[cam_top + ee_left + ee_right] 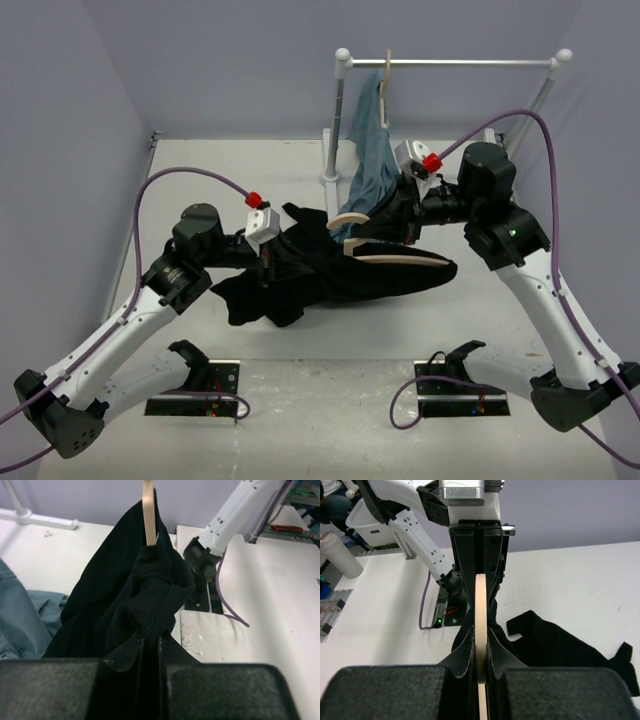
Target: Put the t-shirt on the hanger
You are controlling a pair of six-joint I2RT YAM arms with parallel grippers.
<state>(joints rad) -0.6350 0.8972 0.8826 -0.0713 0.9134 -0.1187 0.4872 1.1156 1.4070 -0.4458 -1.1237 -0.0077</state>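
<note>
Between left tool (151, 650) and right tool (480, 655), t-shirt (300, 282) partly over hanger (402, 259).

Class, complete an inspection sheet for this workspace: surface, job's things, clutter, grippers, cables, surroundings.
Surface: white table, worn patches at the near edge.
Job's things: black t-shirt bunched mid-table; wooden hanger partly covered by it.
Clutter: blue-grey garment on a second hanger, trailing onto the table.
Grippers: left gripper shut on the t-shirt; right gripper shut on the hanger.
Cables: purple cables arch over both arms.
Surroundings: white rack behind; plain walls.
</note>
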